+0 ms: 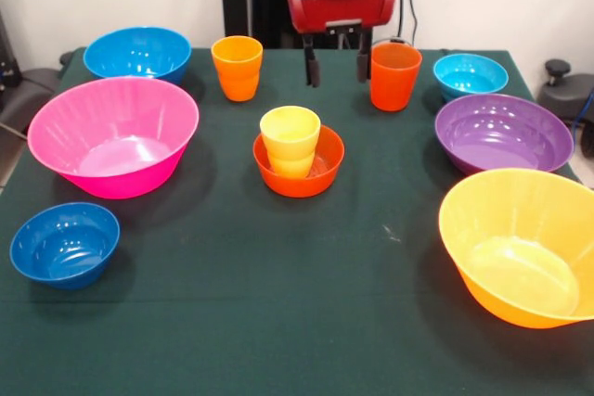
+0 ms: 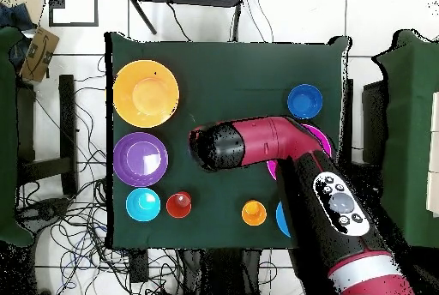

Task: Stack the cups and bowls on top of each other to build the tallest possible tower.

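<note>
My fingers (image 1: 336, 64) hang released and empty above and a little to the right of the yellow cup (image 1: 290, 140), which sits upright in the small orange-red bowl (image 1: 298, 166) as the tower's start. The dark blue bowl (image 1: 65, 243) waits well in front of them on the tabletop (image 1: 278, 294).

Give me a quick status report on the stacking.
End effector open, empty, hovering above and a little to the right of the tower. Yellow cup sits in small orange-red bowl; nothing stacked higher. Nothing in the way.
</note>
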Robot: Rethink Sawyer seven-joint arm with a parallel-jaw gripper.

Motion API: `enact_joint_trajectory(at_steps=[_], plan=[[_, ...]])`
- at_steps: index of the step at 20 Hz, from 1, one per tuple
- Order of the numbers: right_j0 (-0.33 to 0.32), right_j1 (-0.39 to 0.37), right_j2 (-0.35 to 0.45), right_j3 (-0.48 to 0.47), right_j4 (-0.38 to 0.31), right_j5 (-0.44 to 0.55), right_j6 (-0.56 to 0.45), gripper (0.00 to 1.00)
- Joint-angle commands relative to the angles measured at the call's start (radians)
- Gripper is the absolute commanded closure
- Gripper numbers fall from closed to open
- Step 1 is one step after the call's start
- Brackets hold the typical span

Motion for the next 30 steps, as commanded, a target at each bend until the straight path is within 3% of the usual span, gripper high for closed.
enact_joint_trajectory(at_steps=[1, 15, 17, 26, 30], plan=[[0.011, 0.045, 0.108, -0.237, -0.007, 0.252, -0.29, 0.0], [0.055, 0.289, 0.17, -0.693, -0.123, 0.443, -0.469, 0.0], [0.049, 0.299, 0.172, -0.7, -0.136, 0.427, -0.485, 0.0], [-0.054, 0.248, 0.157, -0.544, -0.127, 0.315, -0.485, 0.0], [-0.099, 0.226, 0.152, -0.496, -0.128, 0.317, -0.496, 0.0]])
